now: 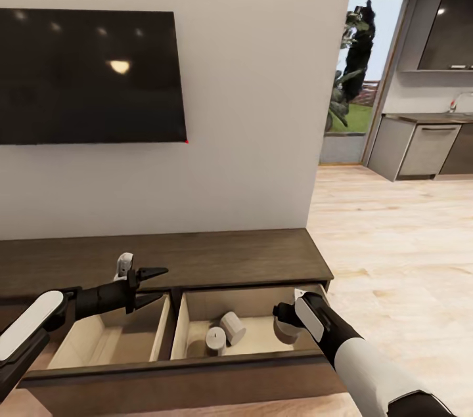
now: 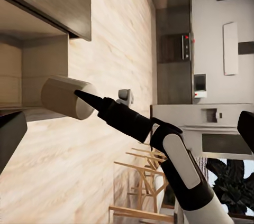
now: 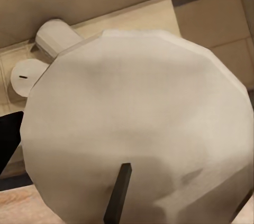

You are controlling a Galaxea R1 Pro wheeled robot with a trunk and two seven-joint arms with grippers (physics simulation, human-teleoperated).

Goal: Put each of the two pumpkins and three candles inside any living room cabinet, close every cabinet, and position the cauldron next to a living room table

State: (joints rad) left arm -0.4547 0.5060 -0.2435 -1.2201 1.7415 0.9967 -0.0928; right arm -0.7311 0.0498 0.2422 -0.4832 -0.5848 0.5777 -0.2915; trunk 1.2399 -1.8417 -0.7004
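The long dark cabinet [image 1: 197, 259] stands under the wall with its drawer [image 1: 190, 374] pulled out. My right gripper [image 1: 284, 324] is above the drawer's right compartment, shut on a tan candle [image 1: 287, 337]; that candle [image 3: 137, 123] looms large in the right wrist view and shows from the side [image 2: 63, 96] in the left wrist view. Two more candles rest in the same compartment, one upright [image 1: 215, 340] and one tipped over [image 1: 233, 328]. My left gripper [image 1: 156, 284] hovers open and empty above the left compartment. Pumpkins and cauldron are out of view.
A black TV [image 1: 89, 75] hangs on the wall above the cabinet. Pale wood floor [image 1: 394, 240] stretches right toward a kitchen with grey cupboards [image 1: 420, 148]. A wooden partition [image 1: 174, 328] splits the drawer in two.
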